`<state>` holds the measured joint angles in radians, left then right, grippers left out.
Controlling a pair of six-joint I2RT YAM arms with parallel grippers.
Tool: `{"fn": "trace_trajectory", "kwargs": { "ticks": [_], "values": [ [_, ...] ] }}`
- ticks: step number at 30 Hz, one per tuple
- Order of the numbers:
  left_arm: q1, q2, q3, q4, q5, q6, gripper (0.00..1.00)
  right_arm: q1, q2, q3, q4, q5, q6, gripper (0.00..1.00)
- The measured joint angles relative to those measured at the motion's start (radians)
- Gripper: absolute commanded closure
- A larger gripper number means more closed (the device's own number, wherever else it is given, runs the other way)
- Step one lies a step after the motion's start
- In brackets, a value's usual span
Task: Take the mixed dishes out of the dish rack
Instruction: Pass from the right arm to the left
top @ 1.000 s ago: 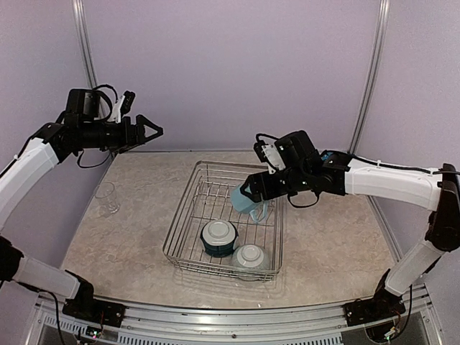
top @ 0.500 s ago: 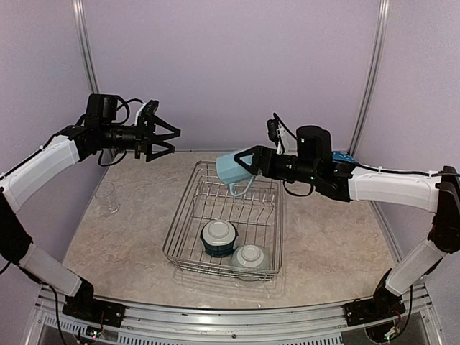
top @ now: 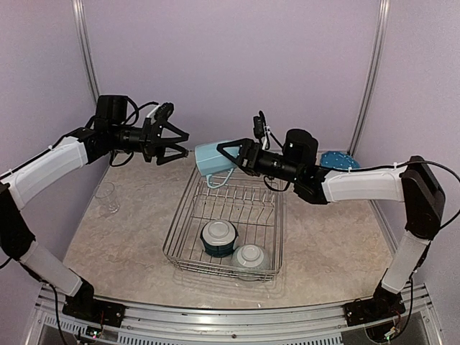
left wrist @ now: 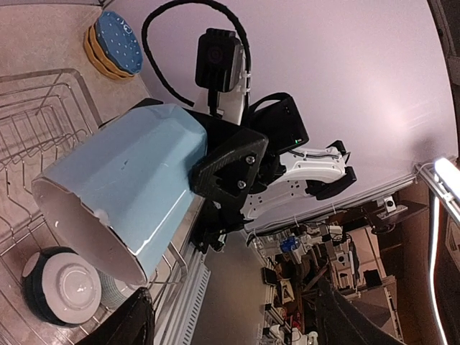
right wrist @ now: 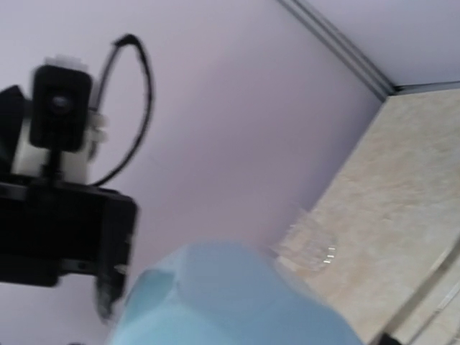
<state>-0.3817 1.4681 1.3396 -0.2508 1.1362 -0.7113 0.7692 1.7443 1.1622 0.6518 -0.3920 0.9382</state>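
Lifted from the dish rack [top: 180, 212] to upper centre of the frame: light blue faceted mug [top: 208, 158], tipped sideways, handle down, clamped in right gripper [top: 224, 158] at wide-set fingers, left gripper [top: 189, 146] agape and empty just beside.

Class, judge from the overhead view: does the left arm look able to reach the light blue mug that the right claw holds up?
Probably yes. The left claw is open and faces the open end of the light blue mug, with only air between them above the silver wire dish rack.
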Motion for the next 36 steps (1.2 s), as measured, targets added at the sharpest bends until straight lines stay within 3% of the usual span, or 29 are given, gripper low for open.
{"fn": "trace_trajectory", "kwargs": {
  "ticks": [14, 30, 36],
  "values": [
    [-0.002, 0.050, -0.013, 0.028, 0.010, -0.031, 0.41, 0.010, 0.089, 0.063, 0.188, -0.037, 0.112, 1.00],
    [-0.002, 0.051, -0.040, 0.094, 0.026, -0.092, 0.74, 0.077, 0.175, 0.118, 0.274, 0.027, 0.121, 1.00],
    [-0.002, 0.052, -0.045, 0.125, 0.038, -0.102, 0.94, 0.090, 0.175, 0.112, 0.285, 0.076, 0.118, 1.00]
  ]
}}
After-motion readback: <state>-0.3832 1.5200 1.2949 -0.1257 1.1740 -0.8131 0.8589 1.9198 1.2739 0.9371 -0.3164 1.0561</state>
